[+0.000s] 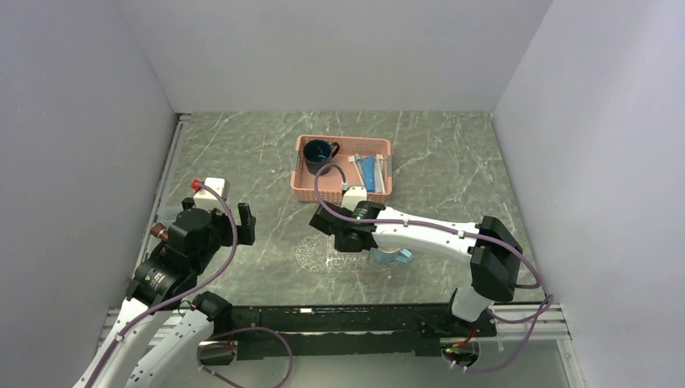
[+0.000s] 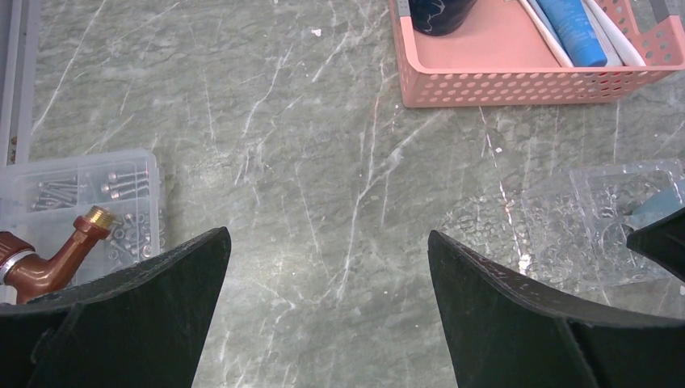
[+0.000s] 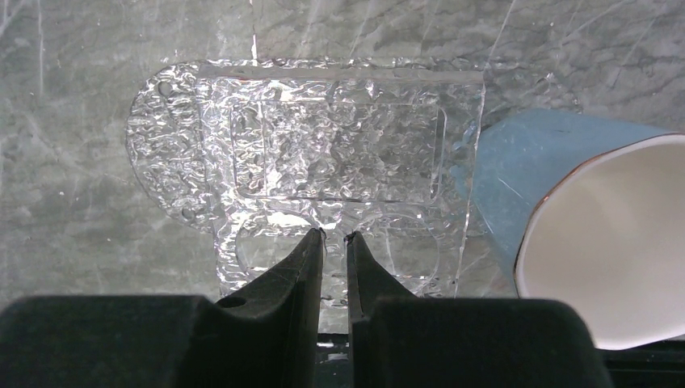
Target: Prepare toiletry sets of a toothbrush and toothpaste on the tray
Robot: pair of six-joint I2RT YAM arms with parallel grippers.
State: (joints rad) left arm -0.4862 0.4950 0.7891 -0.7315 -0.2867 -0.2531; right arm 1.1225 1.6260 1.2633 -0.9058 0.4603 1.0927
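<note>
The right claw is seen clenched to a thin slit, with nothing visibly held between its tips. It is poised over the near edge of the tray. The clear tray lies flat on the desk and is filling the middle of the right wrist view. No set has yet been laid on it. Just to the tray's right, a pale blue cup stands upright.

The toothpaste and a toothbrush are found in the pink basket, beside a dark mug. In the top view, the basket sits above the right claw. Both items are laid side by side there, with their long axes running roughly up and down the frame.

The left claw is held released, jaws wide, well to the left of the tray. The right arm is judged the nearer to the basket. A reach toward the top of the frame, with the jaws closing across that axis, would be called for.
</note>
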